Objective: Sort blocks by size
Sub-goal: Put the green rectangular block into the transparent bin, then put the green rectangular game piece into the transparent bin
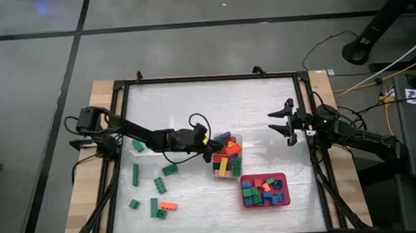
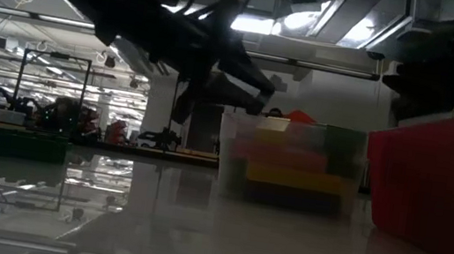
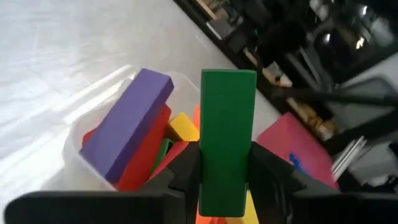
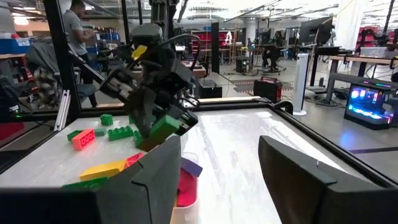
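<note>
On the left part of the white table [image 1: 192, 103], loose blocks [image 1: 154, 185] lie scattered: mostly green ones, plus an orange one nearest the front edge. They rest flat, most of them well apart from one another.

My left arm reaches in from the left edge toward the middle. My left pincer [image 1: 209, 147] hangs just above the far-left corner of the clear tub [image 1: 240, 171]. Its two dark fingers [image 3: 186, 171] press on the sides of a long green bar [image 3: 227, 140], so I am holding that bar, which points out ahead of the fingers over the tub's opening. In the low view the pincer sits above the tub's rim, not inside it.

The tub stands near the table's centre and is piled with longer bricks: a purple bar [image 3: 127, 124] leaning across the top, with red, yellow and orange pieces under it.

Just to the right and nearer the front stands the red tray [image 1: 282, 196], holding short square bricks in green, blue and red.

Farther right, my right pincer [image 1: 280, 123] waits above the table by the right edge, well apart from both containers, its fingers part open and empty.
</note>
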Motion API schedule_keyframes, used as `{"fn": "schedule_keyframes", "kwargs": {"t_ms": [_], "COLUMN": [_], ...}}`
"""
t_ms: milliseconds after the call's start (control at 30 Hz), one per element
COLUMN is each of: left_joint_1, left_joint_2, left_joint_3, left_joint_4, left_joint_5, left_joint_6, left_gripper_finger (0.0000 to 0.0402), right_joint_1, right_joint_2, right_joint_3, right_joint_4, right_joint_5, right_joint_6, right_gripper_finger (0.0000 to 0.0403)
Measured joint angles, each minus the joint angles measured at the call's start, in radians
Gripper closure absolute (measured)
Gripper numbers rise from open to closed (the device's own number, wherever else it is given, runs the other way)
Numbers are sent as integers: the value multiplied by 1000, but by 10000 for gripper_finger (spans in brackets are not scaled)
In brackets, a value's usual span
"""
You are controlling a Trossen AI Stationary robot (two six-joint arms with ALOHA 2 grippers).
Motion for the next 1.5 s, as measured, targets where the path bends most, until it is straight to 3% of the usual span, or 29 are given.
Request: {"fn": "schedule_keyframes", "kwargs": {"t_ms": [333,667,867,1033,1233,1500], "left_joint_1": [-1,6,23,52,93,81], "left_joint_2": [24,24,22,-9,-165,-441], "left_joint_3": [21,20,20,19,19,19], "left_joint_4": [-11,-32,-23,-61,-321,-813], "left_joint_5": [8,8,9,138,383,414], "left_joint_6": [163,163,160,155,154,162], "left_gripper_finger": [300,217,208,214,219,220], "right_joint_1": [0,0,0,0,0,0], "right_joint_2": [0,0,0,0,0,1], "right_joint_3": [0,0,0,0,0,0], "right_joint_4": [-24,-22,-9,-23,-54,-58], "right_joint_5": [-8,-8,-8,-8,-8,-8], "right_joint_6": [9,12,13,13,13,13], "right_gripper_finger": [189,189,189,189,189,189]}}
